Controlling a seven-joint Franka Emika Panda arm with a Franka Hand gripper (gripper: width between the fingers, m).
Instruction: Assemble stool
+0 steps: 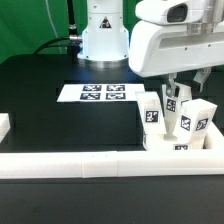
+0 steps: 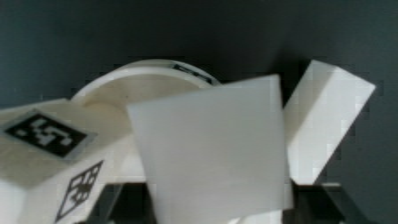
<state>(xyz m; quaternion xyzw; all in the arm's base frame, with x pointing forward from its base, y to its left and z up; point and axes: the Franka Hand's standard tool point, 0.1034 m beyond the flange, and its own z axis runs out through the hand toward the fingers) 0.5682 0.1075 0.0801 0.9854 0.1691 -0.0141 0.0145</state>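
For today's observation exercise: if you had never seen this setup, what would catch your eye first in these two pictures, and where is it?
First, the gripper, low at the exterior view's right and shut on a white leg that fills the wrist view. Around it stand more tagged legs against the white rail; the round seat peeks out behind them in the wrist view. The marker board lies flat on the black table.

The exterior view looks from the front, slightly above the black table (image 1: pixel 40 110), toward the arm's base at the back. The wrist view hangs very close over the stool legs (image 2: pixel 210 150), probably looking steeply down. Both views share those legs (image 1: pixel 175 118).
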